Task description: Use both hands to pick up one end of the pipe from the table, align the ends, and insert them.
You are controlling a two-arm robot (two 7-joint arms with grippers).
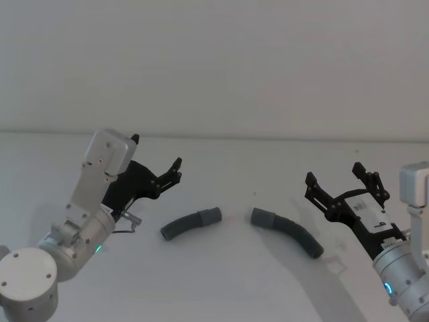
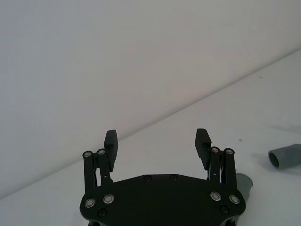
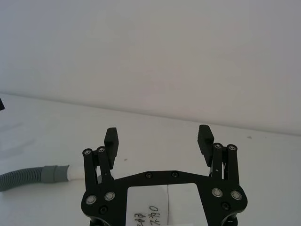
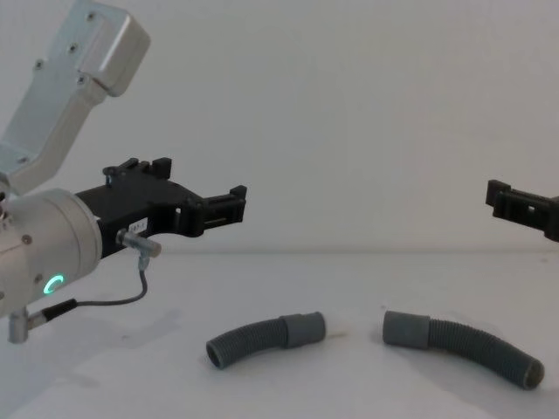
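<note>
- Pipe in two pieces on table [image 1: 228,288]: shorter piece [image 1: 191,223] left, longer piece [image 1: 288,231] right, cuffs [image 1: 211,215] facing, apart.
- Left gripper [image 2: 157,141] spread wide, raised left of shorter piece.
- Right gripper [image 3: 158,137] spread wide, raised right of longer piece.

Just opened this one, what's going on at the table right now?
Nothing is held yet. The shorter hose and the longer hose lie apart on the table, smooth cuffs facing each other across a gap. The left gripper hangs open left of the shorter hose, the right gripper open right of the longer one, both above the table.
</note>
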